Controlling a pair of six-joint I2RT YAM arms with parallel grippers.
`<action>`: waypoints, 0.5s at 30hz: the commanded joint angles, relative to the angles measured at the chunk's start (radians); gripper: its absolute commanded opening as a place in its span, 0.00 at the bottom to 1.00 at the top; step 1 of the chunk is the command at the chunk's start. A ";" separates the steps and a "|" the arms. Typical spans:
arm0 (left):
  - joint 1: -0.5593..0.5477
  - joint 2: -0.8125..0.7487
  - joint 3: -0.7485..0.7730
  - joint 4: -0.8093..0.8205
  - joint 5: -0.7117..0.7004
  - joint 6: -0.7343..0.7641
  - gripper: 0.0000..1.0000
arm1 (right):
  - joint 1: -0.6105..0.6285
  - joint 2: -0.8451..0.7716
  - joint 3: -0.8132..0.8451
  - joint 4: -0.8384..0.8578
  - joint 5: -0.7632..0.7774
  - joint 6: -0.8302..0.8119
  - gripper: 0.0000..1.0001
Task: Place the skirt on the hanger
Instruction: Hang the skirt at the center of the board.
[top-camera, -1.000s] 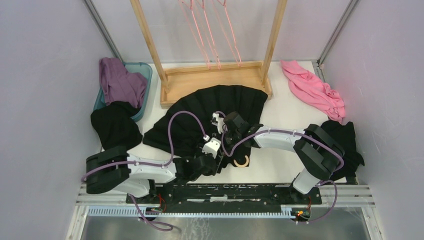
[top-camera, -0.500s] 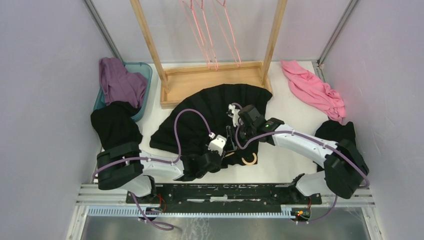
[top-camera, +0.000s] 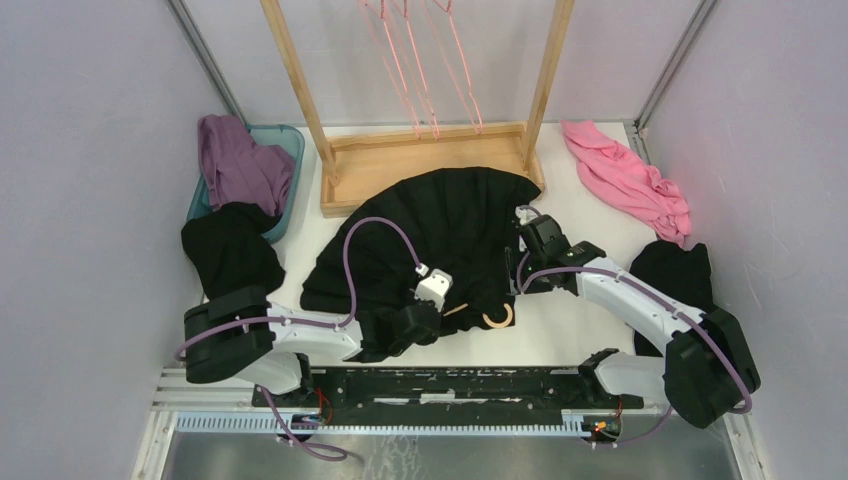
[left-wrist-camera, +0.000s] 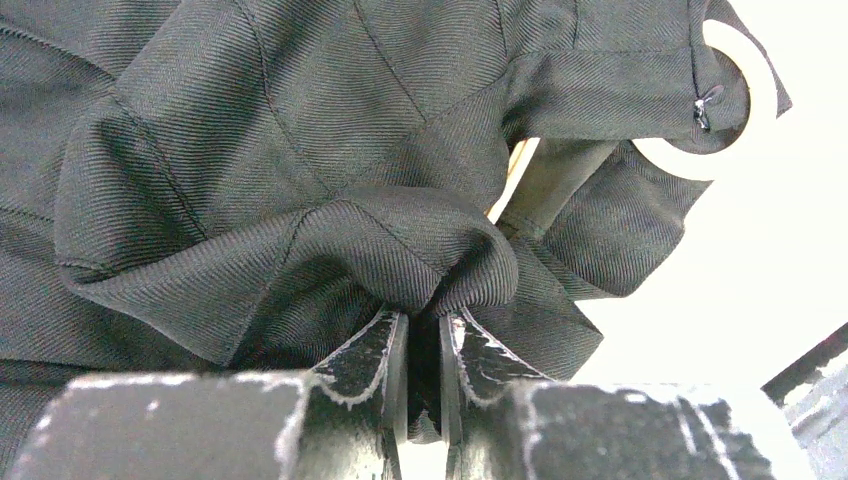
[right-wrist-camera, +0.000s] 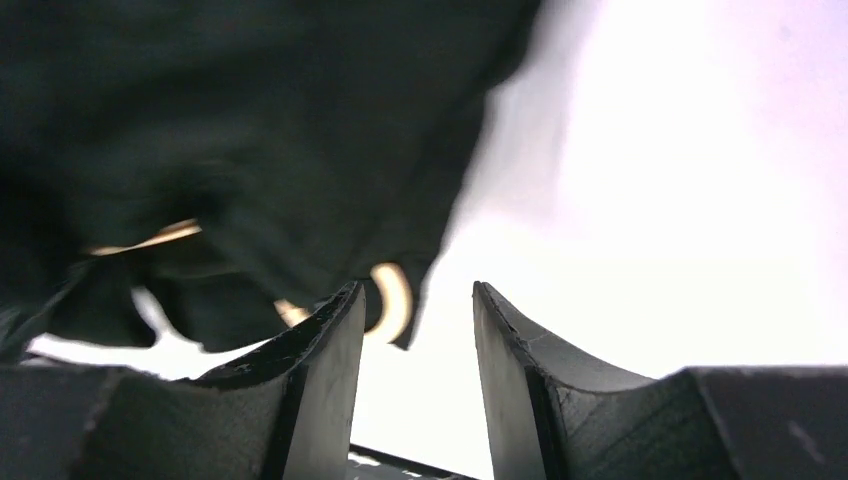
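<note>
The black pleated skirt (top-camera: 440, 225) lies fanned out on the table, its waist end toward me. My left gripper (top-camera: 437, 320) is shut on a bunched fold of the skirt (left-wrist-camera: 300, 150) at the waist; the fabric is pinched between the jaws (left-wrist-camera: 423, 325). The pale beige hanger is mostly under the cloth. Only its round hook (top-camera: 497, 318) and a strip of one arm (left-wrist-camera: 515, 170) stick out. The hook (left-wrist-camera: 745, 60) shows at the upper right of the left wrist view. My right gripper (top-camera: 517, 272) hovers open beside the skirt's right edge, holding nothing, with the hook (right-wrist-camera: 392, 300) blurred just beyond its fingers.
A wooden rack (top-camera: 430, 165) with thin pink wire hangers (top-camera: 420, 60) stands behind the skirt. A pink garment (top-camera: 630, 180) lies back right and a plain black garment (top-camera: 680, 275) at the right. A teal bin (top-camera: 285, 140) holding purple cloth and another black garment (top-camera: 230, 250) sit at the left.
My left gripper has shut on the skirt's waist fabric. My right arm has swung right, off the skirt, and its jaws have opened wider. The hanger hook has shifted slightly right.
</note>
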 joint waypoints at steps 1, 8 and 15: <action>0.002 -0.055 -0.029 -0.080 0.023 -0.039 0.16 | -0.069 0.019 -0.055 0.098 0.032 0.015 0.50; -0.006 -0.080 -0.042 -0.093 0.035 -0.052 0.15 | -0.097 0.078 -0.074 0.234 -0.011 0.026 0.50; -0.019 -0.076 -0.047 -0.092 0.035 -0.065 0.14 | -0.099 0.091 -0.071 0.309 -0.034 0.046 0.51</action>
